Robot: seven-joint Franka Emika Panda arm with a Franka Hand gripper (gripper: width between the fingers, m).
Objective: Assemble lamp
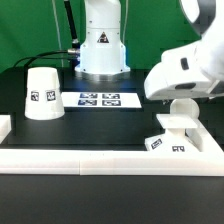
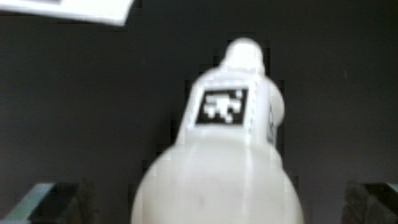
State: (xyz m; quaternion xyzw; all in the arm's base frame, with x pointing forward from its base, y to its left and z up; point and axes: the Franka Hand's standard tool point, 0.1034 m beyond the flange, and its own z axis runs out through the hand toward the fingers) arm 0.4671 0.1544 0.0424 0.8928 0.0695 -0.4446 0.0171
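The white bulb (image 2: 222, 150) fills the wrist view, its narrow end pointing away and a square tag on its neck. My gripper (image 2: 210, 205) straddles its round head. The dark fingers (image 2: 57, 200) stand at both sides with dark gaps to the bulb, so it is open. In the exterior view the gripper (image 1: 185, 92) hangs at the right, just over the bulb (image 1: 183, 108). The blocky lamp base (image 1: 172, 135) with tags sits in front of the bulb by the rail. The cone shade (image 1: 43, 93) stands at the exterior view's left.
The marker board (image 1: 98, 99) lies in the middle of the black table, and its corner shows in the wrist view (image 2: 80, 8). A long white rail (image 1: 100, 160) borders the near edge. The arm's white pedestal (image 1: 102, 45) stands at the back.
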